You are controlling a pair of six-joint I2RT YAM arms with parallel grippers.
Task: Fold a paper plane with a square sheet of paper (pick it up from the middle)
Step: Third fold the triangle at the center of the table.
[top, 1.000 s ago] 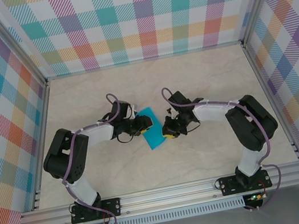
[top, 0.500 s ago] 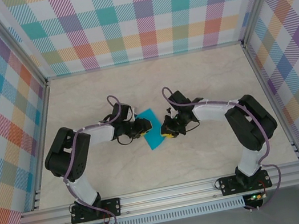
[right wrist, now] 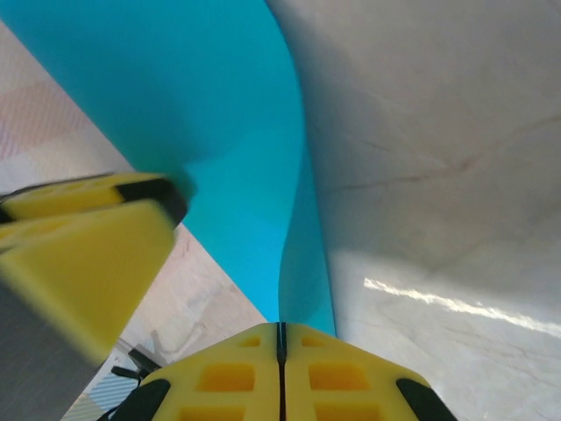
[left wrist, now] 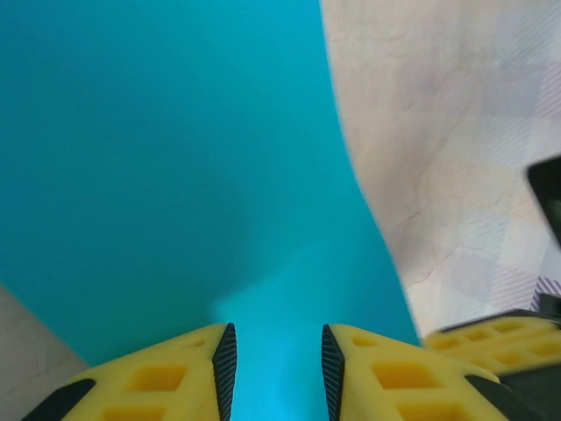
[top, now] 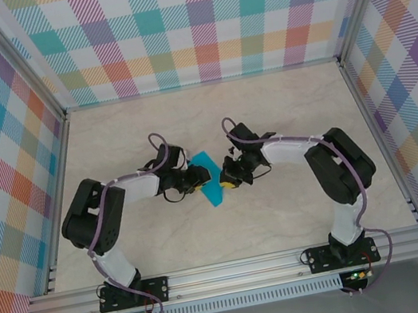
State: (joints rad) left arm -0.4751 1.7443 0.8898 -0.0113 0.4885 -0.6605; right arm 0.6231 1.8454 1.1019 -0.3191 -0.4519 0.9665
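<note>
Right gripper (right wrist: 280, 326): jaws pressed together, pinching a raised edge of the square sheet of paper (right wrist: 175, 105). Left gripper (left wrist: 275, 338): jaws apart, teal sheet showing in the gap. Sheet: mid-table (top: 282, 111), between both grippers, curling upward. Bare tabletop on every side; checked walls (top: 203, 28) well apart.

The square sheet of paper (top: 214, 194) is plain teal-blue, unmarked. The left claw (left wrist: 273, 342) and the right claw (right wrist: 280, 329) are yellow, with black pads (left wrist: 226, 360). The counter (top: 281, 103) is cream with faint marble veining. The walls (top: 201, 20) carry a pastel plaid of teal, orange, purple and yellow.
</note>
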